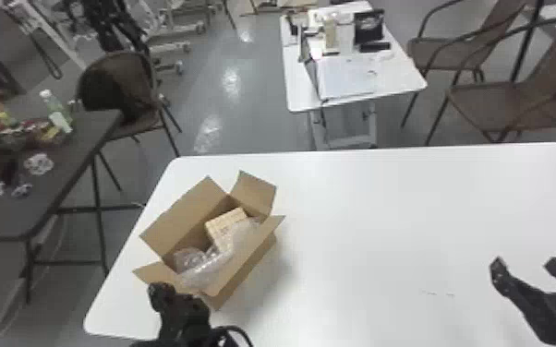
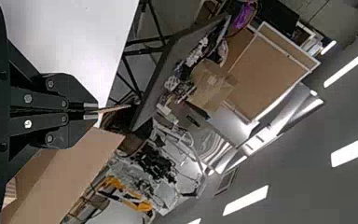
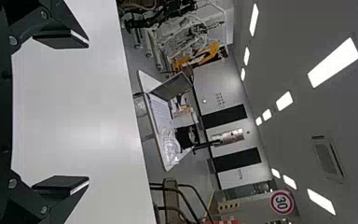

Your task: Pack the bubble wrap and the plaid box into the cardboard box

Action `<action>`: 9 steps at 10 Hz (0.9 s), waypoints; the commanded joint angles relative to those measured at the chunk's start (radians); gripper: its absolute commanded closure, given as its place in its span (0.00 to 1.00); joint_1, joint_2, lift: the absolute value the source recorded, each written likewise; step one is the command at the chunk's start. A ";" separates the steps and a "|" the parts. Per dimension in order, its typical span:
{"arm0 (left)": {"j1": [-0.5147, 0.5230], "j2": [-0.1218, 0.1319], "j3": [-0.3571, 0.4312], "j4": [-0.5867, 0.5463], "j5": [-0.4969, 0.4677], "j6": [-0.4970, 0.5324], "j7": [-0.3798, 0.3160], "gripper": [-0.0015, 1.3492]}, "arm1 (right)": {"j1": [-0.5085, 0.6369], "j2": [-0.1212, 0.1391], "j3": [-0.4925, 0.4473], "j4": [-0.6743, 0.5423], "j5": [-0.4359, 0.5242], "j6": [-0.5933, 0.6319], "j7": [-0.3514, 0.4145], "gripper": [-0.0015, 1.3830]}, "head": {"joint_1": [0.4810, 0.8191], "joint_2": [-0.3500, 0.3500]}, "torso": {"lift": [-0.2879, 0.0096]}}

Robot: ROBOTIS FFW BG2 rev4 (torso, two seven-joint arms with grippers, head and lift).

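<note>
Head view: counting one cardboard box (image 1: 184, 217), lower left of the frame, plain brown, four flaps open. Inside, spotting one plaid box (image 1: 224, 222), pale with grid lines, beside one clear, crinkled heap of bubble wrap (image 1: 205, 267). Also counting two grippers: left gripper (image 1: 160, 290), bottom left, pinched narrow on flap edge; right gripper (image 1: 525, 265), lower right, spread wide.

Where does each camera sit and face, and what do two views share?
Head view: on the head, facing forward and down at cardboard box and white table; left gripper and right gripper show.
Left wrist view: on that wrist, facing dark side table past fingers shut on a flap.
Right wrist view: on that wrist, facing across the table past open fingers.
Head and left wrist share box and side table.
</note>
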 commanded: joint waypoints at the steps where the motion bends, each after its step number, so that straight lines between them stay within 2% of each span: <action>1: -0.013 -0.006 0.019 0.015 -0.045 -0.029 0.016 0.83 | -0.007 -0.003 0.004 0.002 0.001 0.019 0.006 0.18 | 0.63 0.90 | 0.91; 2: -0.015 -0.006 0.029 0.015 -0.068 -0.031 0.019 0.63 | -0.007 -0.003 0.004 0.001 0.001 0.022 0.008 0.18 | 0.63 0.91 | 0.91; 3: -0.012 0.005 0.023 0.015 -0.093 -0.031 0.019 0.21 | -0.004 -0.006 0.002 -0.004 0.002 0.025 0.008 0.18 | 0.63 0.92 | 0.91; 4: -0.004 0.021 0.026 -0.008 -0.157 -0.009 0.029 0.01 | 0.003 -0.010 0.002 -0.022 0.014 0.039 0.008 0.18 | 0.63 0.92 | 0.91; 5: 0.034 0.029 0.088 -0.090 -0.315 0.083 0.066 0.10 | 0.004 -0.016 0.001 -0.048 0.036 0.065 0.006 0.18 | 0.63 0.91 | 0.91; 6: 0.083 0.024 0.166 -0.210 -0.467 0.224 0.071 0.17 | 0.013 -0.018 -0.003 -0.082 0.067 0.088 -0.006 0.18 | 0.63 0.91 | 0.91; 7: 0.134 0.021 0.203 -0.336 -0.559 0.353 0.066 0.19 | 0.036 -0.019 -0.003 -0.136 0.099 0.096 -0.056 0.18 | 0.63 0.89 | 0.91; 8: 0.174 0.021 0.232 -0.436 -0.619 0.440 0.003 0.19 | 0.064 -0.018 -0.003 -0.192 0.137 0.106 -0.113 0.18 | 0.63 0.86 | 0.91; 9: 0.220 0.018 0.256 -0.543 -0.714 0.512 -0.024 0.19 | 0.085 -0.018 -0.003 -0.242 0.172 0.120 -0.155 0.18 | 0.63 0.82 | 0.91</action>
